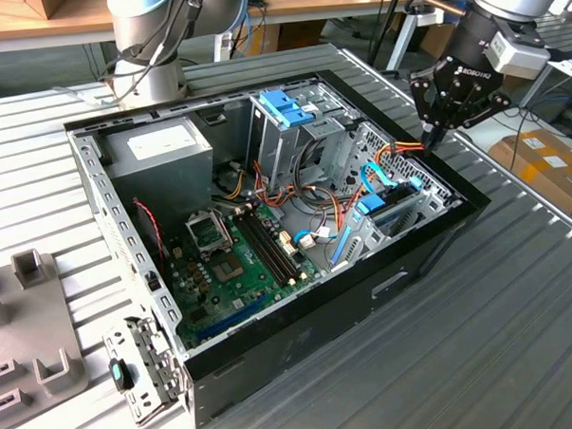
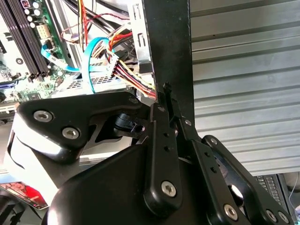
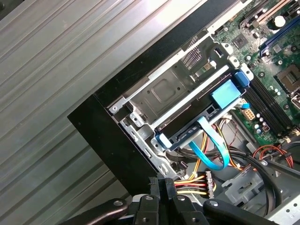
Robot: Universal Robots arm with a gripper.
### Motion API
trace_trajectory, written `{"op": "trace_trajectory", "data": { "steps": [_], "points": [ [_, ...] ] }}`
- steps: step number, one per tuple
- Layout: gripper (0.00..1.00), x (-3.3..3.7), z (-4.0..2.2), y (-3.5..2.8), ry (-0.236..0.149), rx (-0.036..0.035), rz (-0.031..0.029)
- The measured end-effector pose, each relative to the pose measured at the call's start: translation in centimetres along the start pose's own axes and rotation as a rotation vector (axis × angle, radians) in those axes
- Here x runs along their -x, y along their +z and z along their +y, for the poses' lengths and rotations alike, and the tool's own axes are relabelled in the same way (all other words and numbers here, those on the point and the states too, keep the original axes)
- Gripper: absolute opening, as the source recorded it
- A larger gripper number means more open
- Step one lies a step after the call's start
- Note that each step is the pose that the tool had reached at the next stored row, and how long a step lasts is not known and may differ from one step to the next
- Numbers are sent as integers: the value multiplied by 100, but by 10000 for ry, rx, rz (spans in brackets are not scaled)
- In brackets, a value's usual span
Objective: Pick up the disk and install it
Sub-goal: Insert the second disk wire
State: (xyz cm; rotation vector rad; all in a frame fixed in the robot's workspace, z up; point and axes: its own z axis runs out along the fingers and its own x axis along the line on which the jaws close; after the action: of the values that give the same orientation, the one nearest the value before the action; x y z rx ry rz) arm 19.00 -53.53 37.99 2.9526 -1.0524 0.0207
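Gripper (image 1: 432, 132) hovering at upper right over the open computer case (image 1: 301, 352) — jaws nearly together, holding the plug of a multicoloured power cable; disk (image 3: 199, 119) sitting inside its bay.

Bright, even light is falling across the ribbed metal table (image 1: 517, 290), glaring pale in the second wrist view. The open computer case (image 1: 301, 337) is shading its own interior. The tool (image 2: 166, 101) is looming dark and soft-edged in both wrist views.
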Motion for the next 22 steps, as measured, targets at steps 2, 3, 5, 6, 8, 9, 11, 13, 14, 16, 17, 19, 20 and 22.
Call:
{"op": "trace_trajectory", "data": {
  "steps": [2, 3, 5, 6, 8, 9, 11, 13, 14, 16, 17, 19, 20, 22],
  "points": [
    [16, 1, 0, 0, -1, 0, 0],
    [16, 1, 0, 0, 1, 1, 0],
    [16, 1, 0, 0, 1, 0, 0],
    [16, 2, 0, 0, 1, 0, 0],
    [16, 2, 1, 0, 34, 1, 1],
    [16, 2, 1, 1, 124, 2, 0],
    [16, 2, 1, 1, 353, 6, 0],
    [16, 2, 1, 2, 592, 10, -1],
    [16, 2, 1, 2, 695, 11, 0],
    [16, 2, 1, 4, 1068, 16, -2],
    [16, 3, 2, 4, 1084, 16, -3],
    [16, 4, 2, 4, 1087, 17, -2],
    [16, 4, 2, 4, 1087, 17, -2],
    [16, 4, 2, 4, 1118, 16, -2]
  ]
}}
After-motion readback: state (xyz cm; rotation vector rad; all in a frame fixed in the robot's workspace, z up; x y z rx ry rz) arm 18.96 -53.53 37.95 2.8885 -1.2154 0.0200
